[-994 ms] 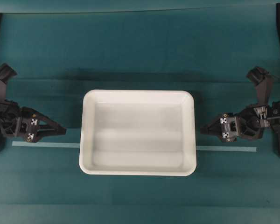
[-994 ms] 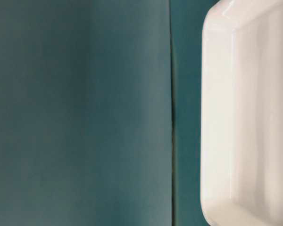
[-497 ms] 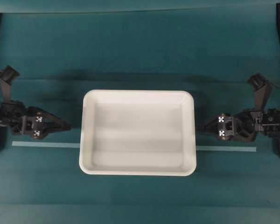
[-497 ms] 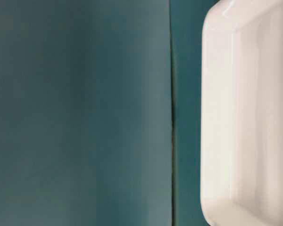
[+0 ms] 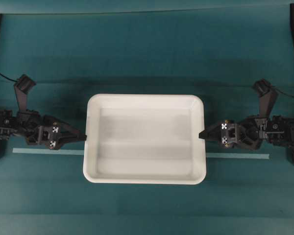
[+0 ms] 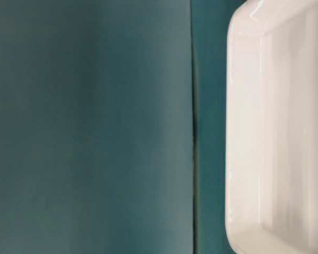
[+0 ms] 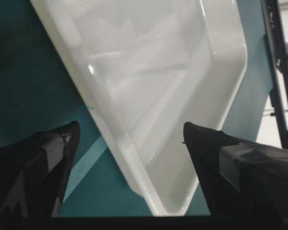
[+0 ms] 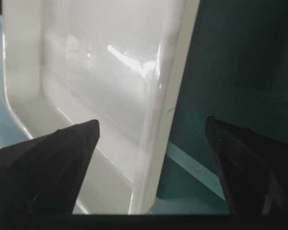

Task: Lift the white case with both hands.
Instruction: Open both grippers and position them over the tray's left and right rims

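Grippers gape wide, holding nothing: left gripper (image 5: pixel 82 136) and right gripper (image 5: pixel 202 134) straddle the short rims of the white case (image 5: pixel 145 139), mid-table (image 5: pixel 147 54).

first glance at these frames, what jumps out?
The big white case sits mid-table on the teal cloth, across a pale tape line. The left gripper and right gripper flank its short sides, jaws open, tips at the rim. In both wrist views the rim lies between the fingers.
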Available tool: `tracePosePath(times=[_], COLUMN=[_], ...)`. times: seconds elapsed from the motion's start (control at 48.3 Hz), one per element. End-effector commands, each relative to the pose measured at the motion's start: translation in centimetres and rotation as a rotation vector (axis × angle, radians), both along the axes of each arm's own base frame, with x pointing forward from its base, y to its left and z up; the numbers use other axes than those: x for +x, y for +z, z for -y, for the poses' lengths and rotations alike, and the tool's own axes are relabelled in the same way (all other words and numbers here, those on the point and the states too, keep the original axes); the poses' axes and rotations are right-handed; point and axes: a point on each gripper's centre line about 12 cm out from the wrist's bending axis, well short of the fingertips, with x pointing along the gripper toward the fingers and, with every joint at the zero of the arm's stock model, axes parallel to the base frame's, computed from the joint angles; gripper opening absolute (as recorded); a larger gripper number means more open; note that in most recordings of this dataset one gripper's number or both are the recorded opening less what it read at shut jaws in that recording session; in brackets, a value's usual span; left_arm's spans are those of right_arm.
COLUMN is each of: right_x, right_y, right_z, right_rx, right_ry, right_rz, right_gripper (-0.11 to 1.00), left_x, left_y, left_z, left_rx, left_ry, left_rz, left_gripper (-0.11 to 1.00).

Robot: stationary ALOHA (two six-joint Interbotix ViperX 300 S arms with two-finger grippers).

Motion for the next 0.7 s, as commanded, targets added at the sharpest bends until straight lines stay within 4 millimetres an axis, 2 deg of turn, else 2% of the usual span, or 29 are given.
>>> tracePosePath(times=[0.0,0.455,0.683], right_x=[0.4,1.5,1.6], right_y=[-0.4,-0.7,-0.8], right_z=[0.0,0.1,0.1], right_rx=[0.000,-0.001,0.014], right_ry=[-0.004,-0.013,-0.028], right_rz=[-0.009,-0.007,-0.014], right_gripper=[0.94,0.94,0.93], left_x=[0.7,2.8,2.7], left_y=[-0.1,-1.1,-1.4], left_z=[0.1,0.0,0.1], left_rx=[0.008,0.018,0.018], left_ry=[-0.007,-0.014,-0.014], left_rz=[0.001,-0.028,-0.040], left_gripper=[0.94,0.94,0.92])
